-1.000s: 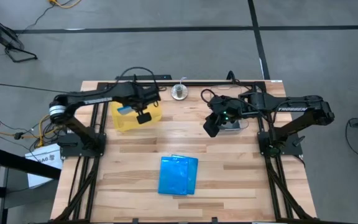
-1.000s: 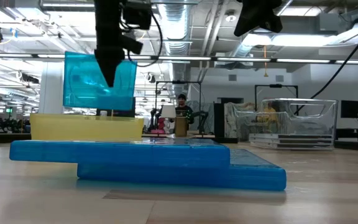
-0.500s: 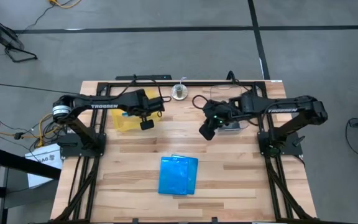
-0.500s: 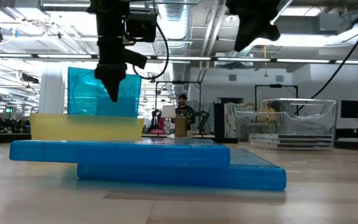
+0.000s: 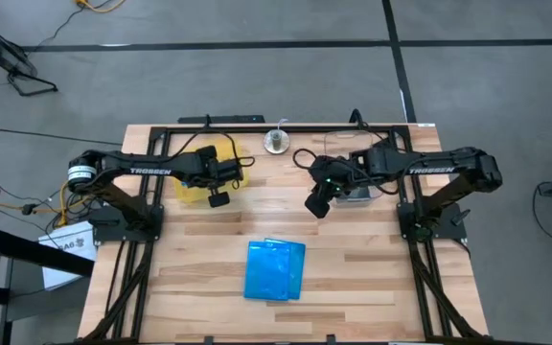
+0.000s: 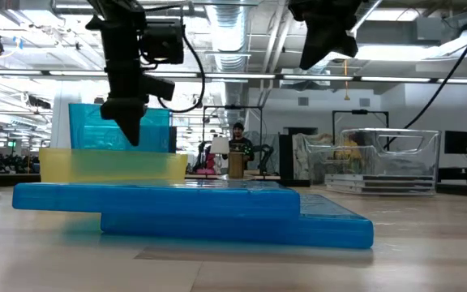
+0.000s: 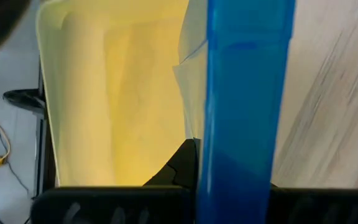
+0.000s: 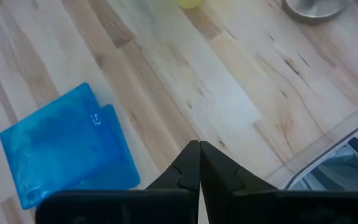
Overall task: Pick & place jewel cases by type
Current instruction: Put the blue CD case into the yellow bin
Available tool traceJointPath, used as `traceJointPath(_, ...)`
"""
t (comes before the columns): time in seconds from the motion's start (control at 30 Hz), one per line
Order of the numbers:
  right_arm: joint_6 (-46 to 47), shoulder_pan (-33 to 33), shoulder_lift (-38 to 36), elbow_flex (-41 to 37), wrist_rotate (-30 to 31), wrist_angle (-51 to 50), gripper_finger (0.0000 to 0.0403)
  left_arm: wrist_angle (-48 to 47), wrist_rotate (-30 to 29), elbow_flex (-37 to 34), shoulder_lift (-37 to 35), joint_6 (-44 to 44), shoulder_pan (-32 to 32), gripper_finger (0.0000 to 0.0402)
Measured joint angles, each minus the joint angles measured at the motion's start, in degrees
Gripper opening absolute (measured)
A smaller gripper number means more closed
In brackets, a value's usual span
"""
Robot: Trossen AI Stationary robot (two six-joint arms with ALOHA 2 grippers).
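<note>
Two dark, near-black jointed arms, slim tubular links with white lettering along the upper segments. Left arm ringed by a bright silver band at its elbow, yellow and white wires trailing beside it. Right arm matte black throughout, small green light glowing near its wrist. Black cables looping from both wrists. Boxy black camera housings behind each claw. Left claw tapering to a blunt dark tip. Right claw with two black fingers, angular, smooth-faced. Black frame mounts at each base.
</note>
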Motion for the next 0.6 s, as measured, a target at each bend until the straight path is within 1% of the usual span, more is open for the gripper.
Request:
traceJointPath(0.1, 0.0, 0.0, 0.1, -0.1, 0.0, 0.0, 0.0, -0.1, 0.0, -0.8, 0.0, -0.6, 0.0, 0.0)
traceJointPath(0.23, 0.0, 0.0, 0.1, -0.1, -0.2, 0.3, 0.0, -0.1, 0.1, -0.6, -0.2, -6.1, 1.3, 0.0)
traceJointPath(0.33, 0.0, 0.0, 0.1, -0.1, -0.5, 0.5, 0.0, -0.8, 0.0, -0.6, -1.4, -13.9, 3.9, 0.0)
traceJointPath(0.5, 0.0, 0.0, 0.1, -0.1, -3.1, 2.1, 0.0, -3.9, 1.8, -0.6, -4.2, -28.9, 9.6, 0.0)
traceJointPath(0.6, 0.0, 0.0, 0.1, -0.1, -3.5, 4.4, 0.0, -5.1, 2.7, -0.6, -5.7, -35.0, 13.4, 0.0)
